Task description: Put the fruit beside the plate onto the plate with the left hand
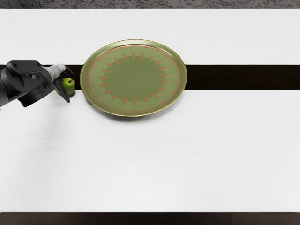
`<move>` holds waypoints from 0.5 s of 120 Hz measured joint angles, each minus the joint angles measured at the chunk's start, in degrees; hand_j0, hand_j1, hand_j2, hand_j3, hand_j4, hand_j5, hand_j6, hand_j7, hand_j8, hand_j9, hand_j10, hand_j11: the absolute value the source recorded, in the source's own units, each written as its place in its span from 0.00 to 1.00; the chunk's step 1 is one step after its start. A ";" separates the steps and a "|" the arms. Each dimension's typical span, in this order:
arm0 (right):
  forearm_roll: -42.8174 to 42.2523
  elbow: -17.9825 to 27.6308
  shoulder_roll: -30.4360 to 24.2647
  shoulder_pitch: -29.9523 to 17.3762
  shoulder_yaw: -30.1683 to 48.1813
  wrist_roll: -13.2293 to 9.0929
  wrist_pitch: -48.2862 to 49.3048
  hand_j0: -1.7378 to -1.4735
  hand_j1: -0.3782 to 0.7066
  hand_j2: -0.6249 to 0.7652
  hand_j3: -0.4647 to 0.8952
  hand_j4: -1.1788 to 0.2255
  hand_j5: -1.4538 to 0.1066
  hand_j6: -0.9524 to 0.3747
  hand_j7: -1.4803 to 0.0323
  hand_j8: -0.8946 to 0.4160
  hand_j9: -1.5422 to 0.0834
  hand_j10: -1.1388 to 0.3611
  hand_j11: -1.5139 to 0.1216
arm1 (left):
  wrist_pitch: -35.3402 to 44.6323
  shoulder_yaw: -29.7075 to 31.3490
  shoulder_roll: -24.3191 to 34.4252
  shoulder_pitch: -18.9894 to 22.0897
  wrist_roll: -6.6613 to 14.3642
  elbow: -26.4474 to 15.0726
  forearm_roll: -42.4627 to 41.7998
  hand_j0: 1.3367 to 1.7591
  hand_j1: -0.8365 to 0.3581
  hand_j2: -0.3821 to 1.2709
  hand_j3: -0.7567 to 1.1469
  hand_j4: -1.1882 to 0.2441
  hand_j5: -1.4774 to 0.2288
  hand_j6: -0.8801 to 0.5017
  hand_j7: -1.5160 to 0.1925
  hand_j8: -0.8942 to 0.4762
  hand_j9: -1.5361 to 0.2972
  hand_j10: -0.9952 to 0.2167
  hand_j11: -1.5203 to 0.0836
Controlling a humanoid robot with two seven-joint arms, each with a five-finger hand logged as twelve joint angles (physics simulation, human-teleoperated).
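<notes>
A small green fruit (69, 86) sits on the white table just left of a round green plate (133, 77) with a gold rim and a red leaf pattern. My left hand (63, 84) comes in from the left edge and has its dark fingers (64, 93) curled around the fruit, which shows between them. Fruit and hand stand apart from the plate's left rim by a small gap. Nothing lies on the plate.
A dark band (239, 76) runs across the table under the plate. White tabletop (187, 154) spreads in front of and to the right of the plate.
</notes>
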 joint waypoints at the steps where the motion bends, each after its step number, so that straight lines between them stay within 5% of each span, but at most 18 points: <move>1: 0.00 0.00 0.00 0.00 0.00 0.00 0.00 0.30 0.04 0.45 0.34 0.83 0.92 0.71 0.97 0.67 0.94 0.75 0.91 | 0.00 0.03 0.00 0.00 0.00 0.00 -0.03 0.76 0.70 0.27 0.40 0.63 0.64 0.43 0.67 0.44 0.63 0.58 0.71; 25: 0.00 0.00 0.00 0.00 0.00 0.00 0.00 0.30 0.04 0.45 0.34 0.83 0.92 0.71 0.97 0.67 0.94 0.75 0.91 | -0.01 0.39 0.09 0.00 0.19 -0.02 -0.33 0.76 0.66 0.27 0.40 0.60 0.61 0.40 0.64 0.41 0.60 0.55 0.68; 47: 0.00 0.00 0.00 0.00 0.00 0.00 0.00 0.30 0.04 0.45 0.34 0.83 0.92 0.71 0.97 0.67 0.94 0.75 0.91 | -2.85 0.37 0.18 -0.18 1.65 -0.07 -0.78 0.75 0.46 0.32 0.40 0.45 0.45 0.35 0.45 0.38 0.43 0.35 0.48; 55: 0.00 0.00 0.00 0.00 0.00 0.00 0.00 0.30 0.04 0.45 0.34 0.83 0.92 0.71 0.97 0.67 0.94 0.75 0.91 | -3.71 0.35 0.18 -0.18 2.03 -0.04 -0.92 0.75 0.41 0.37 0.40 0.50 0.40 0.40 0.40 0.41 0.37 0.39 0.41; 60: 0.00 0.00 0.00 0.00 0.00 0.00 0.00 0.30 0.04 0.45 0.34 0.83 0.92 0.71 0.97 0.67 0.94 0.75 0.91 | -4.06 0.35 0.25 -0.18 2.19 -0.04 -0.99 0.74 0.35 0.49 0.40 0.53 0.37 0.44 0.37 0.44 0.35 0.41 0.38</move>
